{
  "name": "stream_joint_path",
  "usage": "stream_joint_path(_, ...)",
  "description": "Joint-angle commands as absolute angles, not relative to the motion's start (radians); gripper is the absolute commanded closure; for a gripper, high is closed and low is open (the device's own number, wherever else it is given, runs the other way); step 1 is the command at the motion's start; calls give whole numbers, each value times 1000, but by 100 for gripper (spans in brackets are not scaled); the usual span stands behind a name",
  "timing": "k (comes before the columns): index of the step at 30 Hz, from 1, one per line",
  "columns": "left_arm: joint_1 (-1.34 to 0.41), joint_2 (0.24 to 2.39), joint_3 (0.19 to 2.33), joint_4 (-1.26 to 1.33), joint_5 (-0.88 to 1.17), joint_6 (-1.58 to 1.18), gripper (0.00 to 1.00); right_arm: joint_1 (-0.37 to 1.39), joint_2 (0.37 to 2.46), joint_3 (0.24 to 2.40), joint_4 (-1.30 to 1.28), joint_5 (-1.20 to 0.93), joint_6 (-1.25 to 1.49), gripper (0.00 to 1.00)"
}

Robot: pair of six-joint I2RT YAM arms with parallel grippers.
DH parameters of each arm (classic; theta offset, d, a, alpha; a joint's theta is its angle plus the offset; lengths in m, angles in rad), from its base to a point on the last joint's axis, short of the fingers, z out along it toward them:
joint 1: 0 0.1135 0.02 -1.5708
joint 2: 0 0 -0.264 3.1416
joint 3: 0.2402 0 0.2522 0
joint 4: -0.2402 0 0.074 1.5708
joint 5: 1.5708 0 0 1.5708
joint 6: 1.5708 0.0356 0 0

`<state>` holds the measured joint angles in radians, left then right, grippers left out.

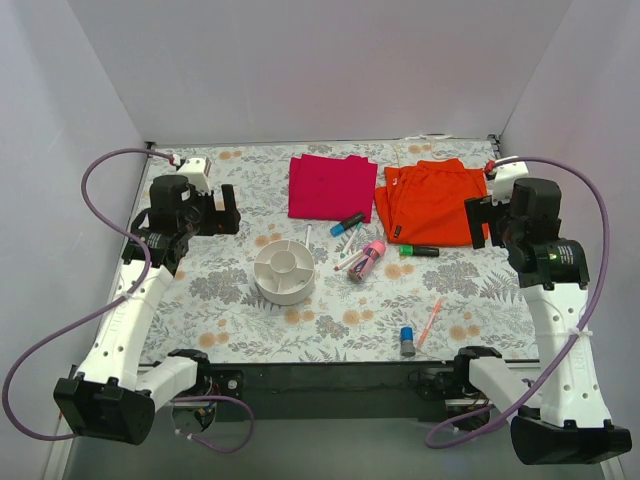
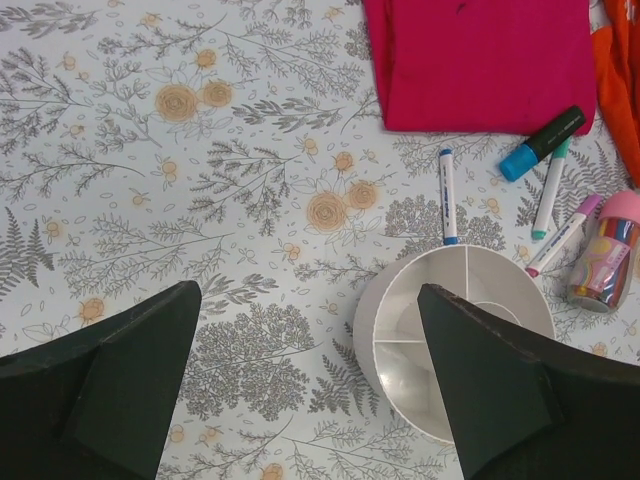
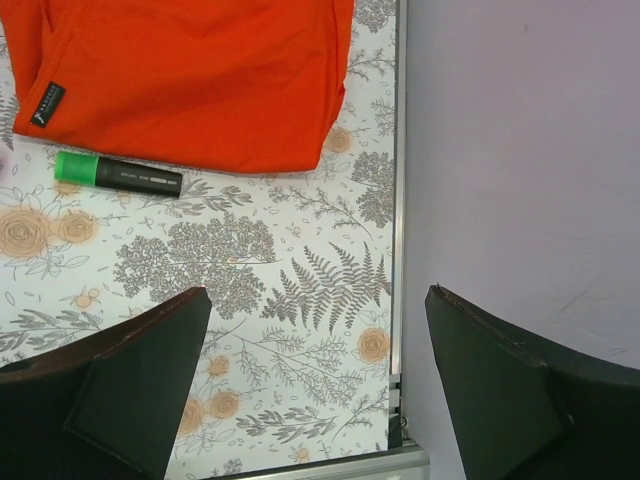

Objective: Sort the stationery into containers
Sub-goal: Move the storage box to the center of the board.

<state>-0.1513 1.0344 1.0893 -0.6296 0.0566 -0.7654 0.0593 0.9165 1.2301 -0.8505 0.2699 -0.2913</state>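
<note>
The round white organizer (image 1: 284, 272) stands mid-table and looks empty; in the left wrist view (image 2: 400, 330) it lies partly under my right finger. A blue-capped marker (image 1: 347, 224), thin pens (image 2: 447, 195) and a pink tube (image 1: 367, 260) lie to its right. A green-capped marker (image 1: 419, 251) lies below the orange cloth and also shows in the right wrist view (image 3: 118, 174). A grey-blue cylinder (image 1: 408, 341) and a thin orange pen (image 1: 432, 322) lie near the front. My left gripper (image 1: 222, 210) is open and empty at the left. My right gripper (image 1: 478, 218) is open and empty by the right wall.
A folded magenta cloth (image 1: 330, 185) and a folded orange cloth (image 1: 432, 200) lie at the back. White walls enclose the table on three sides; the right wall and the table's edge rail (image 3: 400, 200) are close to my right gripper.
</note>
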Motion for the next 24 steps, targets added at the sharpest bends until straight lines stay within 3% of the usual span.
stream_joint_path(1,-149,1057,1124,-647,97,-733,8,58,900,1249,-835,219,-299,2)
stream_joint_path(5,-149,1078,1123,-647,136,-689,8,58,874,1247,-827,123,-365,2)
stream_joint_path(10,-149,1130,1152,-741,192,-572,8,58,818,1220,-845,-173,-457,2)
stream_joint_path(15,-149,1155,1140,-810,238,-442,8,58,922,1239,-900,-383,-446,5)
stream_joint_path(20,-149,1222,1134,-819,244,-353,9,58,988,1223,-861,-452,-427,7)
stream_joint_path(24,-161,1296,1169,-830,276,-354,19,58,1032,1200,-825,-479,-402,10)
